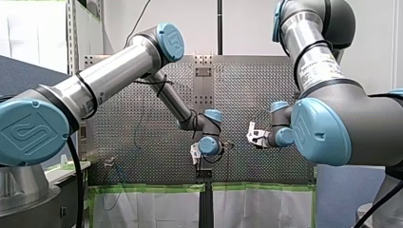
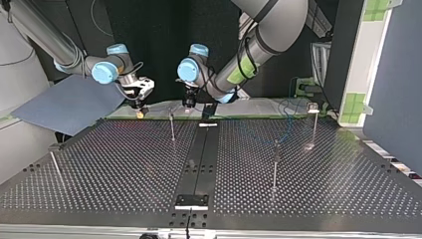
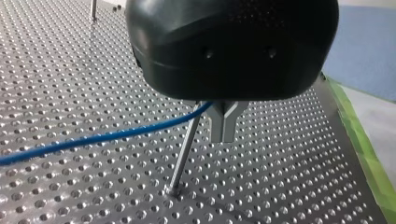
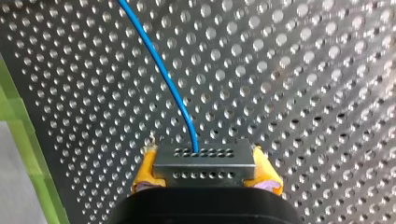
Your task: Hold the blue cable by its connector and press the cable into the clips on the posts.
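Matt perforated metal table (image 3: 70, 70); brushed metal connector (image 4: 204, 165); glossy blue cable (image 4: 160, 65)

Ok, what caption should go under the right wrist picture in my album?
My right gripper pinches the connector between yellow pads, and the cable runs off over the table.

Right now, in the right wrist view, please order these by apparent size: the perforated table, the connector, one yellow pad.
1. perforated table, filling most of the view.
2. connector, clamped in my right tool; its nearness to the camera enlarges it.
3. yellow pad, mostly hidden beside the connector.
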You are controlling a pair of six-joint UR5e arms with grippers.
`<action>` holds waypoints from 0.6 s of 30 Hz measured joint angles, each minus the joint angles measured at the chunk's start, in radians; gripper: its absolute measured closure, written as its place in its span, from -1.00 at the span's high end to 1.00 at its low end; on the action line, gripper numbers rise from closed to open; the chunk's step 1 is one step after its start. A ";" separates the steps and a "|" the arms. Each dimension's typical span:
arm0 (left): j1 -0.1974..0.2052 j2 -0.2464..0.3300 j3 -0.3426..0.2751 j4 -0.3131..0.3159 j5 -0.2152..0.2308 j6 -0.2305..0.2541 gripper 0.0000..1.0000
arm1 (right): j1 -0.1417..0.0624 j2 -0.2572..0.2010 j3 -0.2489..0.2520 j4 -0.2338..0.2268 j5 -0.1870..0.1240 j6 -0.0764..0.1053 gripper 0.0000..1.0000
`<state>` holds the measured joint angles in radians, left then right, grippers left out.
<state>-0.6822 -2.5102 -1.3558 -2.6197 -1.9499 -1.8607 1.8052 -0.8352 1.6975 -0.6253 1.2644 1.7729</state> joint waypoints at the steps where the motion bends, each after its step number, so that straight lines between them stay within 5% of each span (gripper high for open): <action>1: 0.000 0.000 0.000 0.002 0.006 0.000 -1.00 | -0.002 0.002 0.000 -0.001 0.000 0.000 -1.00; 9: -0.002 -0.028 0.016 0.004 0.040 -0.007 -1.00 | -0.009 0.037 -0.004 0.002 -0.004 -0.022 -1.00; 18: 0.001 -0.045 0.058 0.002 0.053 -0.012 -1.00 | -0.011 0.041 -0.018 0.001 -0.006 -0.023 -1.00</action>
<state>-0.6811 -2.5550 -1.2980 -2.6177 -1.8968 -1.8724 1.7945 -0.7944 1.6792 -0.6245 1.2582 1.7498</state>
